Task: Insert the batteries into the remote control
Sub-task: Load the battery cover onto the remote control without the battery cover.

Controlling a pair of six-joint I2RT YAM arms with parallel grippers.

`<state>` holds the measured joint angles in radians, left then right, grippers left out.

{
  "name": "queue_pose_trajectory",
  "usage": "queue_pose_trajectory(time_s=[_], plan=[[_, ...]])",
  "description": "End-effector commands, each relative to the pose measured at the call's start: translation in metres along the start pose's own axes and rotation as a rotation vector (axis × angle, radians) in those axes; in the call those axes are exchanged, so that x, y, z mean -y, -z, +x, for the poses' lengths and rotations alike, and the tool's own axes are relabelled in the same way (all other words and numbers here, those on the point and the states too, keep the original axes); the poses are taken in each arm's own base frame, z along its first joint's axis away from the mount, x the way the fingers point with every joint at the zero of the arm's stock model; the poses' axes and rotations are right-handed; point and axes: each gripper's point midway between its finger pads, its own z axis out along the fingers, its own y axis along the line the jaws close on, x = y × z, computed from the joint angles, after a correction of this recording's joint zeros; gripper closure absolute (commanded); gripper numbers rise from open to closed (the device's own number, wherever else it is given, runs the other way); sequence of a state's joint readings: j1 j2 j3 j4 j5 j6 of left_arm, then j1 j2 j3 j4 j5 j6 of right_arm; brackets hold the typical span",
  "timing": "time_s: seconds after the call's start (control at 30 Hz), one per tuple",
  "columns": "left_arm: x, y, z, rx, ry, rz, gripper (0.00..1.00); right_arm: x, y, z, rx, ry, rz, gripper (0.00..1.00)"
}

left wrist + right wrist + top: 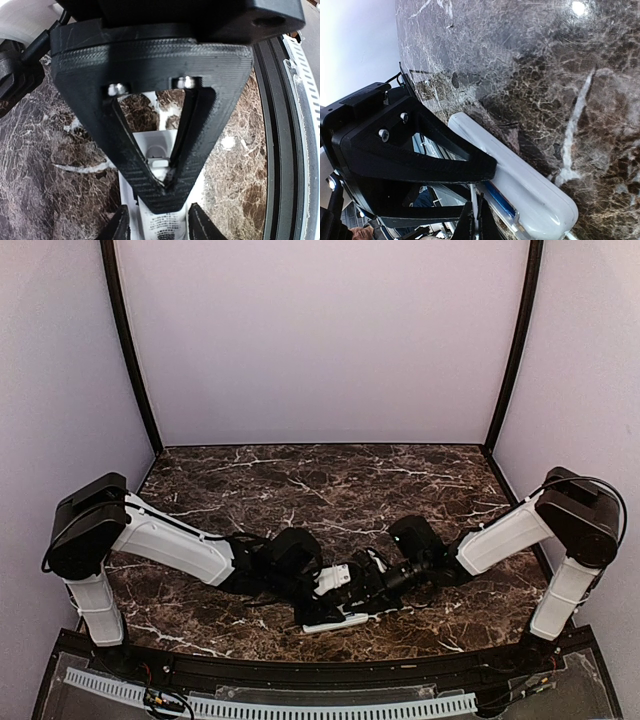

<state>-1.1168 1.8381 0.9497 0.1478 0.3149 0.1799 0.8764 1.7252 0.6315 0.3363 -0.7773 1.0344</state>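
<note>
White remote control (pixel 520 175) lies straddled by our left tool (pixel 159 230), grip unclear; our right tool (pixel 475 222), pinched together, should press the blue battery (pixel 499 199) flat.

The table (pixel 330 480) has a polished, marble-look top, dark brown with white veins, glossy enough to throw back a lamp spot at the upper right of the right wrist view. The remote control (pixel 520 175) is smooth white plastic with a soft sheen. The right gripper (pixel 167 190) is matt black printed plastic, finely ridged in layers, fixed with bright metal screws (pixel 117 89). The arm shell (pixel 175 540) at the left is smooth white plastic; the walls (pixel 320 340) look matt.
</note>
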Motion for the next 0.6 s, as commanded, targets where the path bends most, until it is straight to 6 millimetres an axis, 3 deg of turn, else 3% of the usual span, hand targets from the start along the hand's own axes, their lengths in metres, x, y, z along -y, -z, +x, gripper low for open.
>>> queue_pose_trajectory(time_s=[0.0, 0.1, 0.5, 0.57], plan=[[0.001, 0.000, -0.003, -0.010, -0.007, -0.006, 0.65, 0.011, -0.004, 0.002, 0.010, -0.015, 0.032, 1.00], [0.002, 0.000, -0.003, -0.011, -0.011, 0.001, 0.73, 0.011, -0.004, 0.003, 0.010, -0.014, 0.032, 1.00], [0.013, 0.001, 0.012, -0.050, -0.029, 0.050, 0.83, 0.008, -0.001, 0.003, 0.017, -0.011, 0.035, 1.00], [0.015, 0.001, 0.015, -0.059, -0.039, 0.054, 0.86, 0.007, 0.000, 0.003, 0.017, -0.009, 0.035, 0.97]])
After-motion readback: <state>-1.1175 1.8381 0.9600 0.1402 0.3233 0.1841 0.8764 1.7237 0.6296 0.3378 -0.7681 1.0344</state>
